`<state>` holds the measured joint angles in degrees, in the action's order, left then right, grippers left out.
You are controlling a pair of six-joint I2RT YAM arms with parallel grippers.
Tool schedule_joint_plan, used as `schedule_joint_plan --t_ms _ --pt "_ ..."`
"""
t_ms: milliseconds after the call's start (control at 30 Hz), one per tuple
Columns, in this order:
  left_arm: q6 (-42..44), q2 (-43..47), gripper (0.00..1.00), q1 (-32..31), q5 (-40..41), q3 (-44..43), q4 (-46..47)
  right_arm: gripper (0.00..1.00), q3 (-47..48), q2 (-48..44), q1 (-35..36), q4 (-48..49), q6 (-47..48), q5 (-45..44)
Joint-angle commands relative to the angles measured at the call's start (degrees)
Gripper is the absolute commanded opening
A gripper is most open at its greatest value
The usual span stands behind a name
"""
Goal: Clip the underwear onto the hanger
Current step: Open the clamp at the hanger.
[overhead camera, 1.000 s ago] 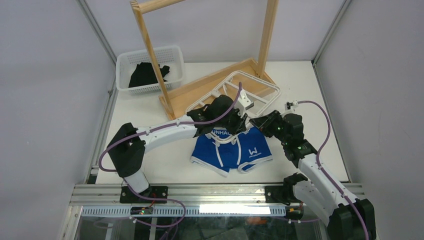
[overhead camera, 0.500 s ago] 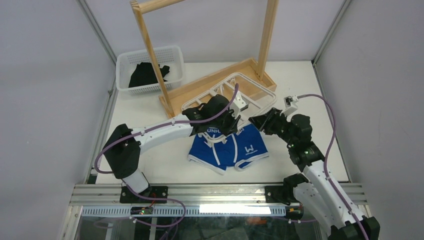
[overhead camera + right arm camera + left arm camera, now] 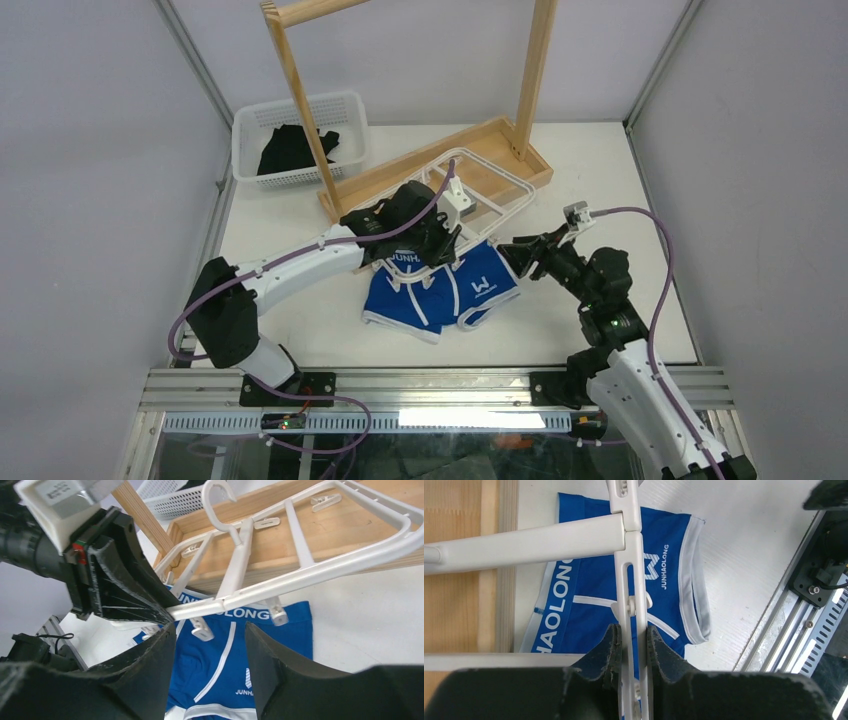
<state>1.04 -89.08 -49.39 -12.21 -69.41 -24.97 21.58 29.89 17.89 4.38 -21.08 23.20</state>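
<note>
On the surface (image 3: 620,200), the underwear (image 3: 480,290) is lying beneath the hanger (image 3: 320,573). The left gripper (image 3: 630,637), arm extended forward, is clamping a hanger bar; the right gripper (image 3: 210,640) is hovering alongside, jaws apart.

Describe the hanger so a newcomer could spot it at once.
Start at the tall wooden rack at the back of the table. Over its tray base's near edge, above the blue underwear, is the hanger, pinched by the left gripper. It is a flat white open frame with crossbars, hook and small clips, unlike the white mesh basket.
</note>
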Motion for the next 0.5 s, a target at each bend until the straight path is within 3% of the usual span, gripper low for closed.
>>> schedule_joint_plan --t_ms 0,167,467 --pt "2.7 4.5 0.0 0.6 -0.8 -1.8 1.2 0.56 5.2 3.1 0.2 0.3 3.6 0.0" --pt "5.3 1.5 0.0 0.6 -0.8 -7.9 -4.1 0.55 9.4 6.1 0.2 -2.3 6.0 4.2" --pt "14.1 -9.4 0.0 0.6 -2.6 -24.8 -19.1 0.55 14.4 5.5 0.2 -9.9 6.8 -8.4"
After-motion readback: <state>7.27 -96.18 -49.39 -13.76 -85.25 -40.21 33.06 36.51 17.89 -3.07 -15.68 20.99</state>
